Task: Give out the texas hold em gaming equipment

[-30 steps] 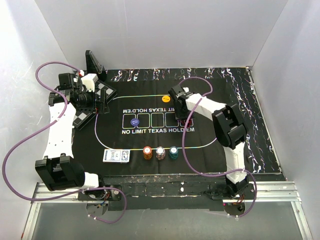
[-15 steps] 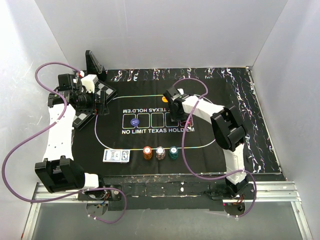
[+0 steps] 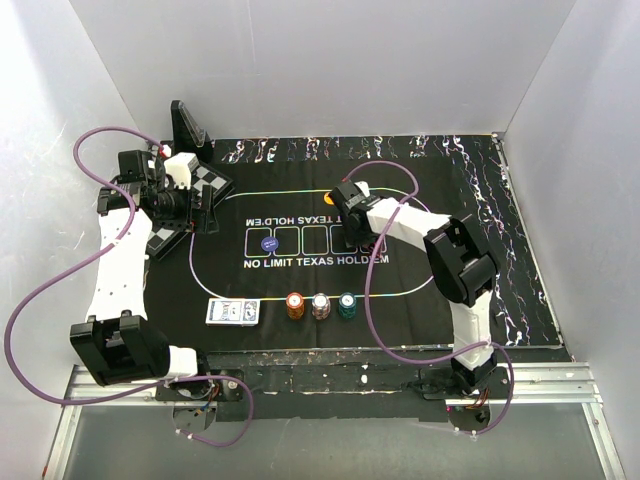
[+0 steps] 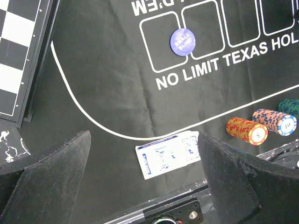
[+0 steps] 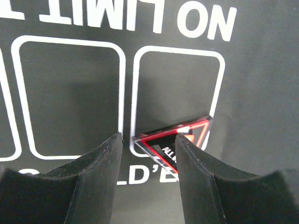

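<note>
The right gripper (image 5: 148, 135) stands over the black mat (image 5: 261, 93) with its jaws partly apart, straddling the near corner of the red triangle marker (image 5: 194, 131). The marker lies at the lower edge of the end card box. The left gripper (image 4: 145, 134) hangs with jaws wide apart, holding nothing. Below it lies the card deck (image 4: 168, 153), with the orange chip stack (image 4: 246, 131) to one side, the blue disc (image 4: 182, 41) beyond, and the chessboard (image 4: 18, 56) at the mat's edge.
</note>
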### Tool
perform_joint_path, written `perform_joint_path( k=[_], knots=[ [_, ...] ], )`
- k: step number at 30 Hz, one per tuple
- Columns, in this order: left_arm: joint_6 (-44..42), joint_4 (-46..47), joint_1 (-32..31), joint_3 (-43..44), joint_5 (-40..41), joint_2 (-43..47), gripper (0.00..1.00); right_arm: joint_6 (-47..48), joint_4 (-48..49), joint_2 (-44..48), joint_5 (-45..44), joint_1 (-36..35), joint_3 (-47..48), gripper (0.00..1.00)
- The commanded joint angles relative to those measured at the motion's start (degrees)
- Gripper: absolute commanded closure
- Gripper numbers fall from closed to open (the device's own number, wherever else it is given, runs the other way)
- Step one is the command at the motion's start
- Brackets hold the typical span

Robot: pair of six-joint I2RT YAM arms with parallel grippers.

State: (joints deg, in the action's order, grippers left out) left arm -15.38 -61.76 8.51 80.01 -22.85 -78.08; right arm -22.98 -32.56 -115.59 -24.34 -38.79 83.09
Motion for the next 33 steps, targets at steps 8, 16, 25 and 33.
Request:
perform_joint_path(
  k=[8,16,25,33],
  knots=[
    [-1.50,-0.47,0.45,-0.20,1.23,2.85,0.00,-1.72,-1.19,6.52,0.69,1.96,-3.56,0.46],
    [-2.20,-0.56,0.36,-0.11,1.67,3.11,0.00,0.22,-4.27,1.34,2.89,1.96,7.96,0.46],
    [-2.90,-0.82,0.36,-0.20,1.67,3.11,0.00,-2.85,-1.37,1.59,2.45,2.31,-2.22,0.46],
    [-3.52,-1.26,0.36,-0.11,2.28,4.60,0.00,-6.01,-0.75,8.18,0.43,3.01,-10.83,0.48]
  ],
)
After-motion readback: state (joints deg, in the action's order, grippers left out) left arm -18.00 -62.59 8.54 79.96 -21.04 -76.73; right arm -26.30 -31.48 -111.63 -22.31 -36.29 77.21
